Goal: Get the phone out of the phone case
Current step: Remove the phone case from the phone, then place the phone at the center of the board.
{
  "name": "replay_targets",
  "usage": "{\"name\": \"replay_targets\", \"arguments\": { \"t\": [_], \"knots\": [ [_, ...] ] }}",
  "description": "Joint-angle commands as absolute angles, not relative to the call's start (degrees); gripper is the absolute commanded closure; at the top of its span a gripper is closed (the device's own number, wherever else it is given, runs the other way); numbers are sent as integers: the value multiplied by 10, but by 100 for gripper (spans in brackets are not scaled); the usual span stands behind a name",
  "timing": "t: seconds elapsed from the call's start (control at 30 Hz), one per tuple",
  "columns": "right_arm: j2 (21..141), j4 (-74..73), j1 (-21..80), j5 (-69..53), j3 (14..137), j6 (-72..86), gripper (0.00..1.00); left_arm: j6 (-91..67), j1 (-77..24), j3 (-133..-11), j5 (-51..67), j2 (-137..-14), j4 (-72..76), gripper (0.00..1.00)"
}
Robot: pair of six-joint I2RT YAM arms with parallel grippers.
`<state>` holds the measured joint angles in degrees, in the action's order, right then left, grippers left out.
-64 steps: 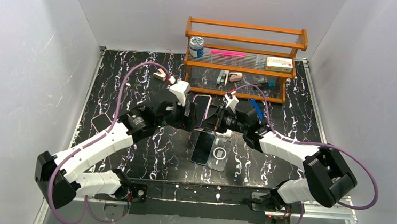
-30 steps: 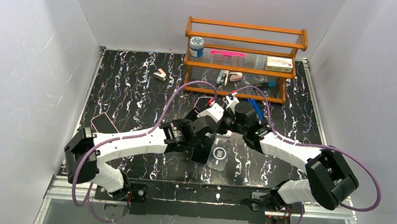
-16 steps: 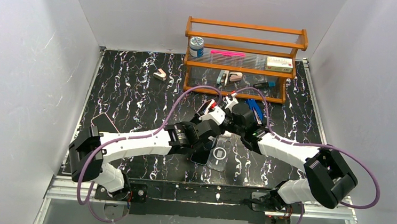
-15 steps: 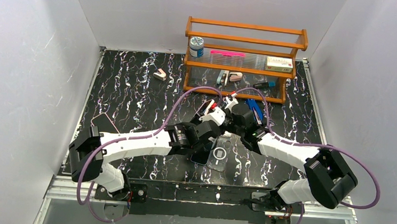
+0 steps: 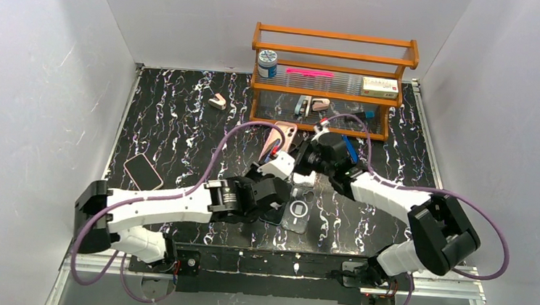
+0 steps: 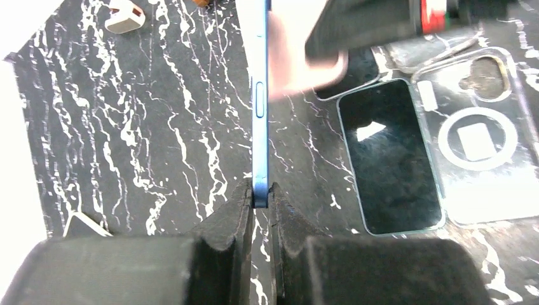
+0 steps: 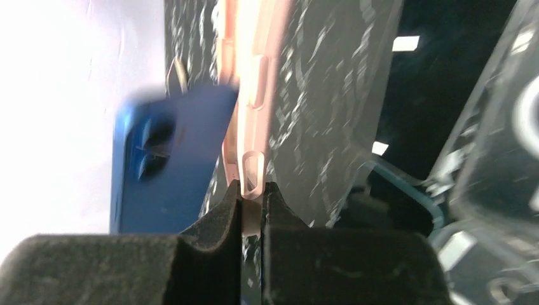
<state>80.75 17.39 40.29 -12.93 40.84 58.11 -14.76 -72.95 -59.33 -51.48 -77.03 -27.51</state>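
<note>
Left gripper (image 6: 260,201) clamps the slim blue phone (image 6: 259,95) edge-on, screen unseen; right gripper (image 7: 252,201) pinches the blurred pink rubbery case (image 7: 249,89).

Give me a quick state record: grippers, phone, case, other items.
left gripper: shut on blue phone, pinching its edge
right gripper: shut on pink case, pinching its rim
phone vs case: held edge-up side by side; phone's camera end sits outside the case; full separation unclear
lying flat nearby: dark phone beside clear case
</note>
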Motion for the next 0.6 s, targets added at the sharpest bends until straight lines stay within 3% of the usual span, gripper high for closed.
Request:
{"name": "replay_targets", "arguments": {
  "t": [0.0,0.27,0.57],
  "knots": [
    [823,201,344,-97,460,535,99,-230,-747,-613,-508,-701,-342,100],
    [768,71,250,-157,435,426,99,-263,-714,-631,-556,-694,-423,100],
    [676,-138,127,-185,396,288,99,-161,-613,-635,-530,-804,-335,100]
  ]
}}
